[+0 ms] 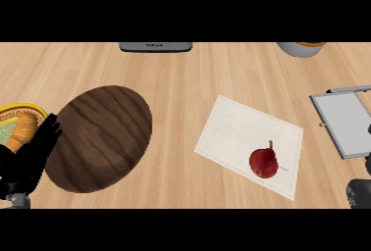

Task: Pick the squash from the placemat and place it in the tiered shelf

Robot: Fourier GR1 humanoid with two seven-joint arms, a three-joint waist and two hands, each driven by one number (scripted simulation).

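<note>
A small dark red squash (pixel 264 163) with a thin stem lies on the white placemat (pixel 239 128), near the mat's lower right part. The grey tiered shelf (pixel 348 123) stands at the right edge, partly cut off. My left hand (pixel 27 154) shows at the far left with its fingers straight and pointing up, resting and holding nothing. Only a dark sliver of my right hand (pixel 358 193) appears at the lower right corner, below the shelf and to the right of the squash; its fingers are hidden.
A dark wooden oval board (pixel 101 138) lies left of the placemat. A yellow-rimmed plate with a croissant (pixel 20 128) sits at the left edge behind my left hand. A grey appliance (pixel 156 46) and a bowl (pixel 301 48) stand at the far edge.
</note>
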